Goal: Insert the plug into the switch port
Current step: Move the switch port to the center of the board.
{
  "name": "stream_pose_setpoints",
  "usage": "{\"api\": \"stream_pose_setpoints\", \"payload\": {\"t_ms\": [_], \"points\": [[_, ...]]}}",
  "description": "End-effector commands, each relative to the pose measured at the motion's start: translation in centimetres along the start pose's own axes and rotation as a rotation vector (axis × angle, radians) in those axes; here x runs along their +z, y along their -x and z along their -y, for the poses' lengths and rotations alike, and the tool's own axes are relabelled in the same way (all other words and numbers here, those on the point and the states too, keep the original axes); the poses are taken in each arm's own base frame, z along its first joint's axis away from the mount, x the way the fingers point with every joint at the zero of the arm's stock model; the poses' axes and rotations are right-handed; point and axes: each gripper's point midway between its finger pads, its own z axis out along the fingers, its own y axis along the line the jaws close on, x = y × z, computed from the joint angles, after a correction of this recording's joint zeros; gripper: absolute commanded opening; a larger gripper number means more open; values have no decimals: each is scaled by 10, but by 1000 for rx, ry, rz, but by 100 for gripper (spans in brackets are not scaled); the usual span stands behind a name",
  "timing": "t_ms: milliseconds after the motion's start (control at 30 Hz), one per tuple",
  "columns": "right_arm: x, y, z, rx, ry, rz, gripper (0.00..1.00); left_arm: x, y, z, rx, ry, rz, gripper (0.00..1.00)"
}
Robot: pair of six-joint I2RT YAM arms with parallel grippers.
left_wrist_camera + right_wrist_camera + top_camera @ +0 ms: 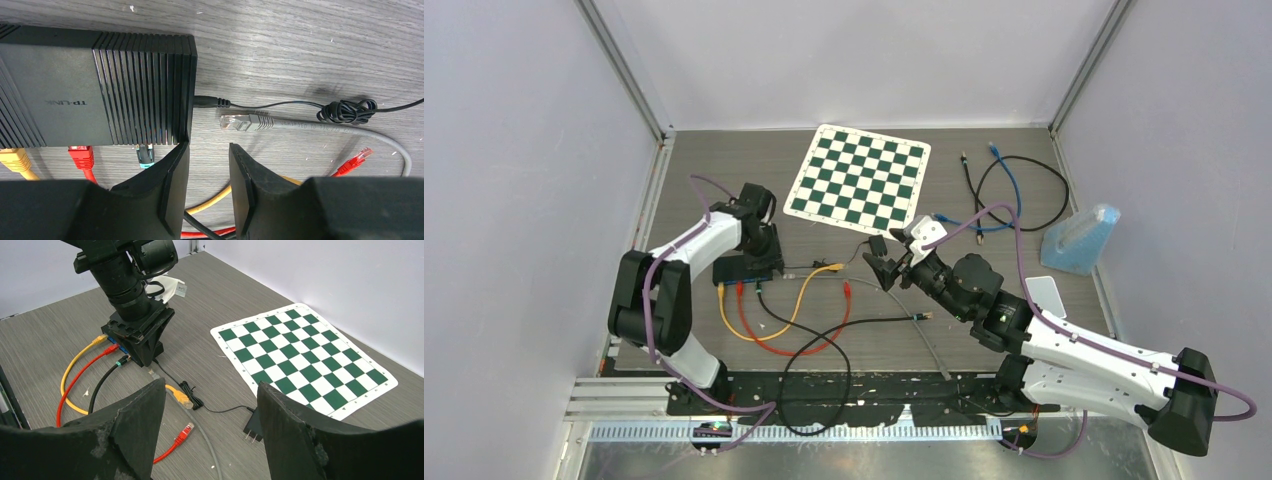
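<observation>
The black switch (90, 90) lies at the left of the table (746, 270), with yellow (15, 159), red (81, 155) and black-teal (145, 156) plugs in its front ports. A loose grey cable's clear plug (239, 122) lies just right of the switch, beside the power lead (207, 102). My left gripper (208, 146) hangs over the switch's right front corner, open, with only table and cables between its fingers. My right gripper (211, 385) is open and empty above mid-table (879, 260).
Loose yellow (181, 397) and red (186, 430) plugs and a black power adapter (252, 425) lie below my right gripper. A chessboard mat (859, 176) sits at the back, with black and blue cables (1014, 185) and a blue bag (1081, 238) at the right.
</observation>
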Motion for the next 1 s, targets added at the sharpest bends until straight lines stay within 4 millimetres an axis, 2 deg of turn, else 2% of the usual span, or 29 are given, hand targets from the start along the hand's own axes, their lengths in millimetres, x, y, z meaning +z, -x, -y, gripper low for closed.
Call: {"api": "stream_pose_setpoints", "payload": {"t_ms": [0,267,433,633,767,967], "points": [[1,14,2,11,-13,44,74,14,1,-6,-18,43,-2,36],[0,16,3,9,-18,46,74,11,3,-3,-64,35,67,31],[2,15,1,15,-8,44,74,11,-5,2,-86,28,83,31],[1,15,-1,20,0,45,74,13,-9,-2,-108,51,106,31],[0,14,0,21,-1,42,74,10,-8,-3,-122,49,129,31],[-1,14,-1,22,1,43,74,0,-10,7,-140,10,153,31]]}}
